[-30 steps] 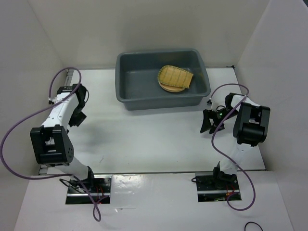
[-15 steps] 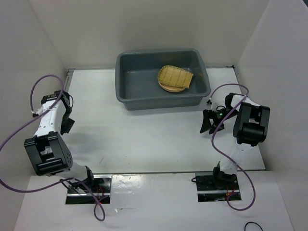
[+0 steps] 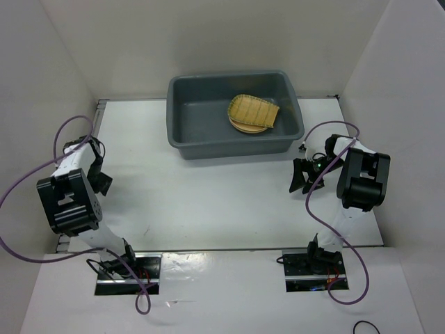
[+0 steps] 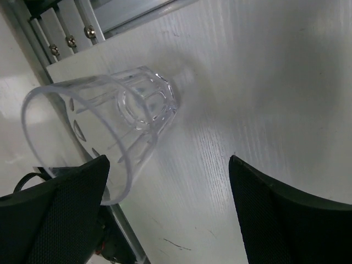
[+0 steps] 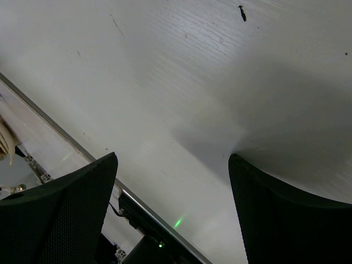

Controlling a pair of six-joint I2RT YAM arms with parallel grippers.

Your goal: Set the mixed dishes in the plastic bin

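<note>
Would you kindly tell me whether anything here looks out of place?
The cup sits at the table's very left edge, beside the rail, close by the open left hand; its rim appears to reach past the edge. Whether it is tipped or upright is unclear. Nothing else stands out.

12 o'clock on desk [image 3: 208, 195]: bin [image 3: 198, 111]. Inside bin, 3 o'clock half: tray [image 3: 254, 110] atop plate [image 3: 245, 127]. 9 o'clock desk edge: cup [image 4: 110, 126], just beside left end effector [image 4: 168, 162].
</note>
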